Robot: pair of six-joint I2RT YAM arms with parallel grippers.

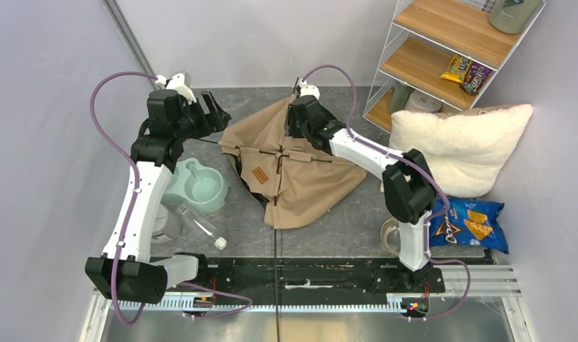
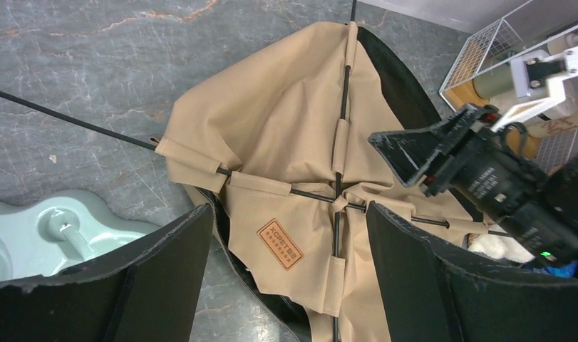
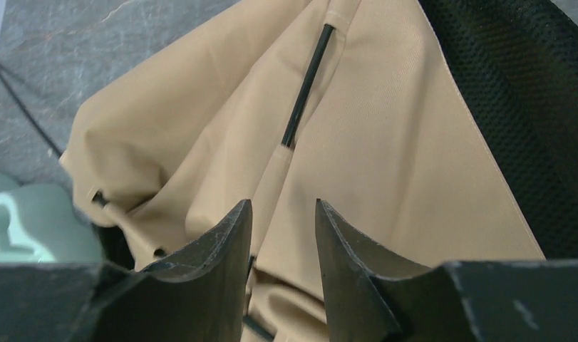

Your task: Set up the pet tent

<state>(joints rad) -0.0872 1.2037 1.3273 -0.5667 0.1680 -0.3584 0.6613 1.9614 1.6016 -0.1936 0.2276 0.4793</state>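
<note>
The pet tent (image 1: 293, 167) lies collapsed on the table centre, tan fabric over a black base, with a brown label patch (image 2: 289, 244). Its thin black poles (image 2: 341, 107) cross in fabric sleeves near the middle. My left gripper (image 2: 289, 208) is wide open and empty, hovering above the tent's left side near the label; in the top view it (image 1: 216, 114) is by the tent's far left corner. My right gripper (image 3: 283, 205) is over the tent's far part, its jaws narrowly apart astride a sleeved pole (image 3: 303, 92). The black mesh base (image 3: 528, 107) shows to its right.
A mint pet bowl (image 1: 200, 187) and a clear bottle (image 1: 197, 222) lie left of the tent. A fluffy white pillow (image 1: 464, 142), a blue chip bag (image 1: 467, 222) and a wire shelf (image 1: 450, 50) are on the right. A loose pole end (image 2: 65, 114) extends left.
</note>
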